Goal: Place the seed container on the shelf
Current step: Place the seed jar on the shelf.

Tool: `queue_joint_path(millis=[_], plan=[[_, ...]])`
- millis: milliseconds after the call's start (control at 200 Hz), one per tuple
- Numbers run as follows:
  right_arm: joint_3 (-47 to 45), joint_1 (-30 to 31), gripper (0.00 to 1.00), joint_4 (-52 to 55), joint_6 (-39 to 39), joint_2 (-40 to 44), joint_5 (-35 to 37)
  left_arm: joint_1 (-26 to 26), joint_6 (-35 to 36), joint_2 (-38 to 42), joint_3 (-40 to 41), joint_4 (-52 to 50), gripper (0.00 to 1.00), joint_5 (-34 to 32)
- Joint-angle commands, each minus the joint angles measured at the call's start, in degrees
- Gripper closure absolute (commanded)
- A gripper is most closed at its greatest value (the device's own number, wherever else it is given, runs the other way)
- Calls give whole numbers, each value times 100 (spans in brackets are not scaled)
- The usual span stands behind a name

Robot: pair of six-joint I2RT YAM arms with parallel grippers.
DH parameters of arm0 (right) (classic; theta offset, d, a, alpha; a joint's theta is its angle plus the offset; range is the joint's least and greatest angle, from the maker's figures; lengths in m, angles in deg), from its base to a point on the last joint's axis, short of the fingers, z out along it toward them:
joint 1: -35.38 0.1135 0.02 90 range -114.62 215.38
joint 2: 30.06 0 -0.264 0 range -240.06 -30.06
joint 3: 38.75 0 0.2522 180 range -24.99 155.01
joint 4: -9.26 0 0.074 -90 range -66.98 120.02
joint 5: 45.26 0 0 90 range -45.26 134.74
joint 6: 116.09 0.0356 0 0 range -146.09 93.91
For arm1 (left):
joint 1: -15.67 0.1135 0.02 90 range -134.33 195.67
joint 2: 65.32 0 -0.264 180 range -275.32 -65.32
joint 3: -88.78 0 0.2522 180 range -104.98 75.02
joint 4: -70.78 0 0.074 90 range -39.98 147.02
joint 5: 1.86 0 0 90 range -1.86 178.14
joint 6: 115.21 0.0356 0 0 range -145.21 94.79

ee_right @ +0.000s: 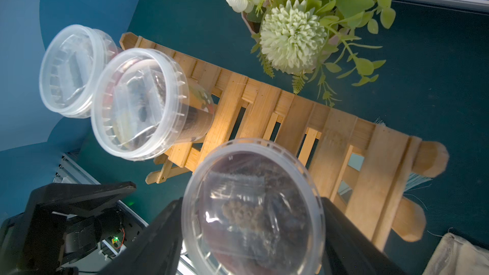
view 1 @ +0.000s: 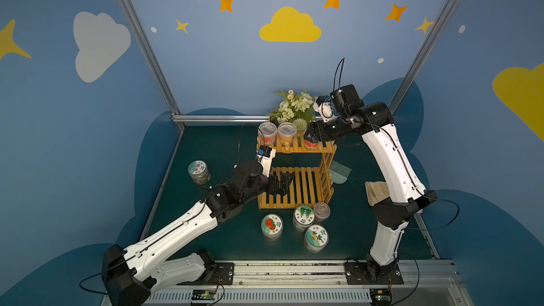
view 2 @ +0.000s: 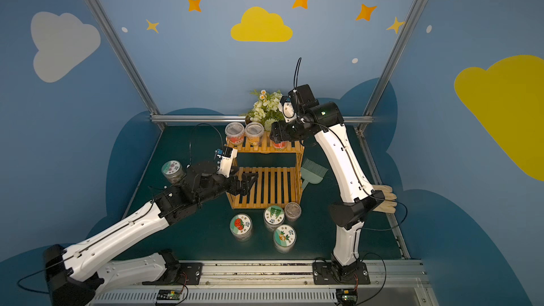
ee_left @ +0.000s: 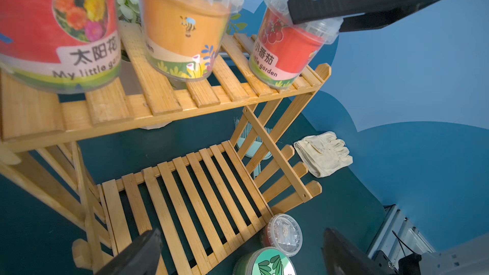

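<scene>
The seed container (view 1: 311, 144) (ee_left: 287, 48), a clear tub with a red tomato label, stands at the right end of the top tier of the shelf (view 1: 306, 189) (ee_left: 158, 96), slightly tilted. My right gripper (view 1: 311, 137) (ee_right: 251, 202) reaches in from the right. Its black fingers press both sides of the tub's clear lid (ee_right: 251, 207). My left gripper (view 1: 284, 182) (ee_left: 242, 231) hovers open over the left part of the lower tier with nothing between its fingers.
Two more tubs (view 1: 267, 132) (view 1: 287, 132) stand on the top tier's left half, a flower pot (view 1: 294, 107) behind them. Several lidded jars (view 1: 303, 216) sit before the shelf, one jar (view 1: 199, 171) at left. A brush (view 1: 340, 172) and gloves (view 1: 375, 191) lie right.
</scene>
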Motion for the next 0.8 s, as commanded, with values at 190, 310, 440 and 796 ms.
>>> queue_joint_path(millis=[190,310,440,796], plan=[[358,49,12,37,-34,-55,165,25,2,-8,-128,113,0,173],[524,40,8,-23,-145,24,278,25,117,-43,-216,130,0,383],[271,51,7,-435,-616,431,362,25,285,-73,-259,307,0,645],[-2907,-123,2,-2985,-2420,2390,-501,26,980,-349,-416,710,0,998]])
